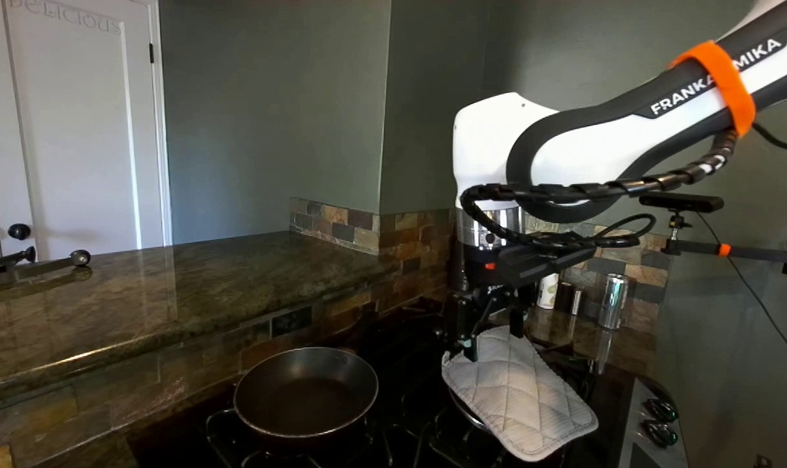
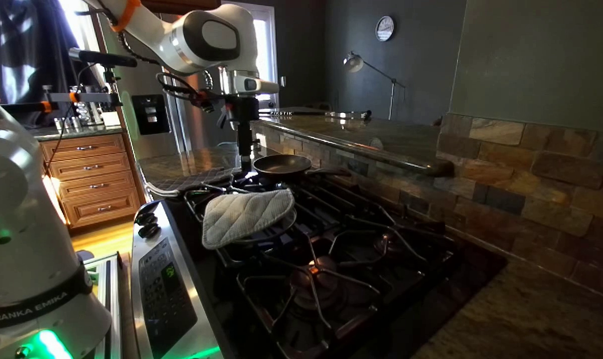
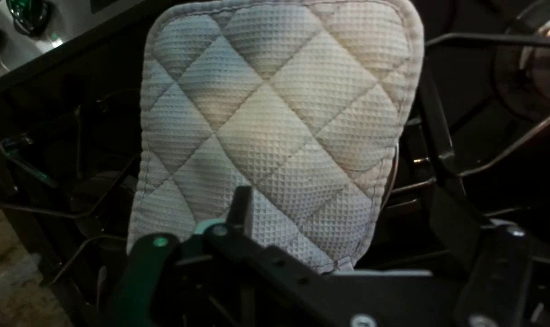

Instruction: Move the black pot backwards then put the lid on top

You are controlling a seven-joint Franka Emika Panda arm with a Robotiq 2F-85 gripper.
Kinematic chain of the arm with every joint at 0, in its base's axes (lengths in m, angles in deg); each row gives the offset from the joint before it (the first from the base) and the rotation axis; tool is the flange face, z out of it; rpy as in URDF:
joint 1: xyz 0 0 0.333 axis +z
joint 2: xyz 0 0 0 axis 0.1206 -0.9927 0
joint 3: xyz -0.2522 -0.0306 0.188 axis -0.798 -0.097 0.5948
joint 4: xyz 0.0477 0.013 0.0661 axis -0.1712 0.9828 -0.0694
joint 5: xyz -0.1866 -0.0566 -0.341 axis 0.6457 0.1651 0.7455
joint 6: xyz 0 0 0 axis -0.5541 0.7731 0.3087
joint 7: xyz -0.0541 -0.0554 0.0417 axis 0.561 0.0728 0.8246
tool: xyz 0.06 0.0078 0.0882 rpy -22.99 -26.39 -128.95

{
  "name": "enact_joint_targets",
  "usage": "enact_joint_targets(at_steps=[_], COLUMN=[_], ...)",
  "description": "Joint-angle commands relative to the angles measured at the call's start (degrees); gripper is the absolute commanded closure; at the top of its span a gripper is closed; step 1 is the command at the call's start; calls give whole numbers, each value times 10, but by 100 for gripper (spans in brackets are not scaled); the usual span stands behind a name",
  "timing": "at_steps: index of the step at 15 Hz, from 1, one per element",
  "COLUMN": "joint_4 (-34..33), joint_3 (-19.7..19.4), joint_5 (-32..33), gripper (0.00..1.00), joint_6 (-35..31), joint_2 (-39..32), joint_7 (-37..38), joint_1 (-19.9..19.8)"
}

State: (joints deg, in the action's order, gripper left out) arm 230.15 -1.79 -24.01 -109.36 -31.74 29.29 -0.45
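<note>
The black pot [image 1: 306,393] is a dark, shallow round pan with a handle, standing on a burner along the backsplash side. It also shows in an exterior view [image 2: 282,164]. A white quilted pad [image 1: 520,393] lies tilted over the lid, a round metal-rimmed thing mostly hidden under it; the pad also shows in an exterior view [image 2: 246,217] and fills the middle of the wrist view [image 3: 270,122]. My gripper [image 1: 494,338] is open with nothing held, over one end of the pad. In the wrist view my gripper [image 3: 347,209] has its fingers wide apart; contact with the pad is unclear.
Black stove grates [image 2: 314,279] surround the pad. The knob panel [image 2: 167,284] runs along the stove front. A raised stone counter [image 1: 172,286] and tiled backsplash border the back. A shiny canister [image 1: 613,300] and a dark quilted mat [image 2: 197,180] are on counters.
</note>
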Motion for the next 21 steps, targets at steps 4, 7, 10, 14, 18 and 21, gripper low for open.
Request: enact_joint_targets(at_steps=[4,7,10,14,18,21], joint_4=[46,52,62,63,70,91], joint_3=[27,25,22,17,18,17], joint_5=[-10,-6,-2,-10,-15,-21], gripper=[0,0,0,0,0,0], joint_6=[-19,-43,-65,-65,-58,-83], joint_2=[35,35,39,32,26,34], joint_7=[-74,-83,-85,-89,-64,-35], joint_1=[-37,-47,-63,-82,-100,-113])
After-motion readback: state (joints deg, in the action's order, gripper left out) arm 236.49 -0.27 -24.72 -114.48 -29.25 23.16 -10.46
